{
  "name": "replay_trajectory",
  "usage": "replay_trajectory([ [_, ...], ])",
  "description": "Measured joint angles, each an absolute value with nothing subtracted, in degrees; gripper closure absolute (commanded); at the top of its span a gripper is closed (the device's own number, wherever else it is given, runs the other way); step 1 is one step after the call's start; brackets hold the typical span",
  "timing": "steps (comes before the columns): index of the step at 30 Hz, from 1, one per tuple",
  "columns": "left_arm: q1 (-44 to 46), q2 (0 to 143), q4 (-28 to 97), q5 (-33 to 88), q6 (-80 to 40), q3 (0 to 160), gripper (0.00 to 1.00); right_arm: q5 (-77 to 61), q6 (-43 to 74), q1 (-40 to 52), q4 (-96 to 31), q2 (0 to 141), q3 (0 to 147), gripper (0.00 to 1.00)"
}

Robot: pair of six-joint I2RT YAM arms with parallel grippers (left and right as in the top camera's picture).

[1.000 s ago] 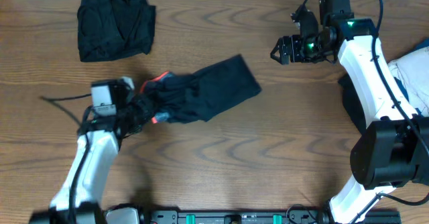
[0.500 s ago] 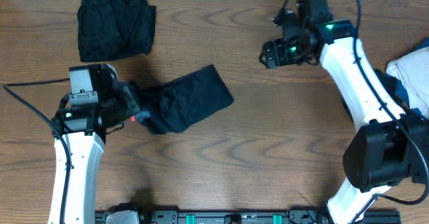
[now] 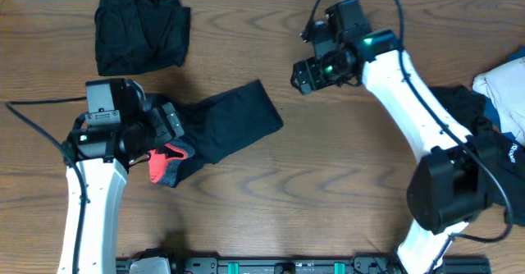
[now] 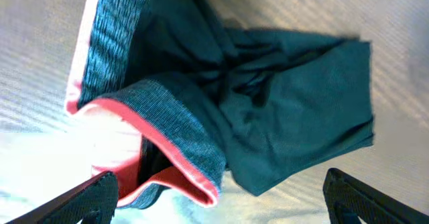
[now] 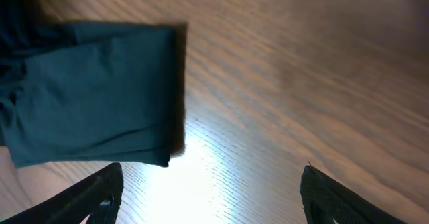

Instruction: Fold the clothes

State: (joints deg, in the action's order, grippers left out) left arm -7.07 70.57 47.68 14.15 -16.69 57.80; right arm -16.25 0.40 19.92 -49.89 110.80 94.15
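Note:
The black trouser-like piece (image 3: 234,126) lies crumpled across the middle-left of the table. Its coral-red waistband (image 3: 167,164) is flopped open at the near-left end. My left gripper (image 3: 169,123) hovers over that waistband end, jaws wide open and holding nothing. In the left wrist view the red-lined band (image 4: 167,163) lies between and beyond the spread fingertips (image 4: 100,192), with the left gripper (image 4: 221,196) empty. My right gripper (image 3: 302,75) is open above bare wood, up and right of the garment's far end (image 5: 94,110). The right gripper (image 5: 211,192) holds nothing.
A bundled black garment (image 3: 139,26) lies at the back left. More clothes sit at the right: a black piece (image 3: 459,110) by the right arm and a white and blue heap (image 3: 502,85) at the table's right edge.
My left gripper has opened and let go of the waistband, which dropped to the table showing its red lining. The right arm has swung left toward the garment.

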Motion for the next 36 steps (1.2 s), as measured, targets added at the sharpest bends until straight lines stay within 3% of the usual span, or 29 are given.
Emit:
replay_trajectory([
  [13,-15.77,79.46,51.53,8.19,-19.49,56.18,0.02,-15.99,0.40,20.16,-49.76,113.43,94.04,0.16],
  [26,-17.23,84.01,45.69,26.06,-7.05,54.89,0.02,-15.99,0.40,20.16,-48.18,113.43,94.02,0.15],
  [36,-17.23,89.47,49.45,26.15,-5.72,54.87,0.02,-15.99,0.40,20.16,-48.14,113.43,94.02,0.15],
])
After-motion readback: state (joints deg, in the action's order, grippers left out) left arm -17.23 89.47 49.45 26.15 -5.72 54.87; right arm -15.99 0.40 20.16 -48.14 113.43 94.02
